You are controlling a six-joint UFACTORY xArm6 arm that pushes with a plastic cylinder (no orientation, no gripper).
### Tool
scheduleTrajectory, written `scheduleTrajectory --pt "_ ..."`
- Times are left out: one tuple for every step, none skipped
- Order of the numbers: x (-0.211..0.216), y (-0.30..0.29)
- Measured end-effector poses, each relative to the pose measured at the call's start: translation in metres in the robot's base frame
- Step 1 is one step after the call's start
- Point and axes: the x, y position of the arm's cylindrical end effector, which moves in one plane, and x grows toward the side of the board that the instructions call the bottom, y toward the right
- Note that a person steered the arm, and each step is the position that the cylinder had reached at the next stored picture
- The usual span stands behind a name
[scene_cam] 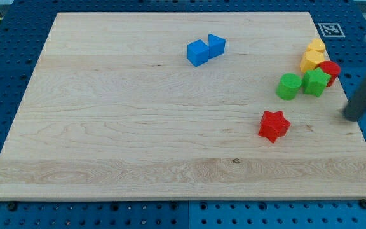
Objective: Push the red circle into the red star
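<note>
Over by the view's right edge: red circle, mostly hidden, wedged against green block with yellow blocks just above. Red star well down-left of it, alone on bare wood. My tip down-right of the circle, touching nothing; no jaws, just a rod. Probably needs swinging round to the circle's upper-right first, since star lies down-left.

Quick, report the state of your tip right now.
My tip: no gripper, holding nothing; it sits at the view's right, below-right of the red circle, touching no block.
</note>
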Motion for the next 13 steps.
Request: scheduleTrajectory --pt "-0.012 0.021" --pt "-0.047 0.021" --pt "-0.079 0.02" --pt "-0.09 0.005" --pt "-0.091 -0.019" --pt "-0.091 -0.039" --pt "-0.091 -0.05" --pt "-0.091 -0.079" --pt "-0.091 -0.113" --pt "-0.091 -0.151" --pt "-0.091 -0.163" --pt "-0.111 -0.132" --pt "-0.127 -0.126"
